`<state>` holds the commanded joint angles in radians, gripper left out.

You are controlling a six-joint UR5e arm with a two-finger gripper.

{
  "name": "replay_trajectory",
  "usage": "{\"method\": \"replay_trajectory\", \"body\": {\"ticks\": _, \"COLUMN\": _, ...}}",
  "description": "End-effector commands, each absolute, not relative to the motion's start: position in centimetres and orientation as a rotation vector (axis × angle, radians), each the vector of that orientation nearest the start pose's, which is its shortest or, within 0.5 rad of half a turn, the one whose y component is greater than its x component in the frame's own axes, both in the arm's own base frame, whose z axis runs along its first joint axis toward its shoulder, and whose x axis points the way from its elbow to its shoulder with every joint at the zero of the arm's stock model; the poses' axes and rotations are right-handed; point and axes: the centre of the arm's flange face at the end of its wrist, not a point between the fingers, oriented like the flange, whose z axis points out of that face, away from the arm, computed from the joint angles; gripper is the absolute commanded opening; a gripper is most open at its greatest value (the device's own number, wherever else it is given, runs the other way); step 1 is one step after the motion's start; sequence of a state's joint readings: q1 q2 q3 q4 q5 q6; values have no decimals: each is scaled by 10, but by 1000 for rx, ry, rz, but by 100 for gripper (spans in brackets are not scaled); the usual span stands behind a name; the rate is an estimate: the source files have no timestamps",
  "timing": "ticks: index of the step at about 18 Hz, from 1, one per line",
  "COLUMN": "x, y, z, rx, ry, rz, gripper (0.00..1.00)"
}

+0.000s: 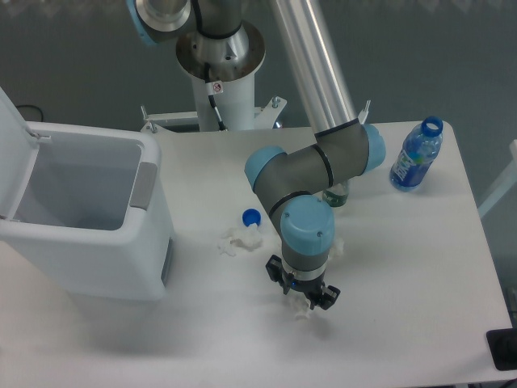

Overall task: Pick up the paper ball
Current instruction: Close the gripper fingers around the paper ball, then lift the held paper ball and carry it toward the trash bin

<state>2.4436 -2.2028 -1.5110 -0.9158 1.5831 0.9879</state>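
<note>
Camera view: white table, grey floor behind, gripper jaws apart astride paper ball.

Arm reaching from its rear base out over the table, elbow bent back toward the middle, blue-capped wrist pointing straight down, gripper low at the tabletop, dark fingers spread apart.

We see the end effector low over the paper ball on the white worktop, fingers around it.
</note>
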Motion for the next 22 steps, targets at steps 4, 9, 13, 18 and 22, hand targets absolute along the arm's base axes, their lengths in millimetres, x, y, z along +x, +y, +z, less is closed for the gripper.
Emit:
{"method": "replay_trajectory", "body": {"ticks": 4, "x": -442, "y": 543, "z": 207, "rx": -3090, "ry": 175, "rz": 124, "gripper": 10}}
{"method": "replay_trajectory", "body": {"ticks": 9, "x": -442, "y": 541, "z": 232, "rx": -3063, "ry": 157, "rz": 160, "gripper": 9}}
{"method": "replay_trajectory", "body": {"ticks": 13, "x": -442, "y": 541, "z": 231, "rx": -3064, "ry": 103, "rz": 156, "gripper": 0}}
{"method": "replay_trajectory", "body": {"ticks": 18, "x": -440, "y": 540, "z": 262, "rx": -3031, "ry": 97, "rz": 207, "gripper": 0}}
{"method": "replay_trajectory", "body": {"ticks": 22, "x": -426, "y": 538, "z": 325, "rx": -2887, "ry": 3, "rz": 194, "gripper": 0}}
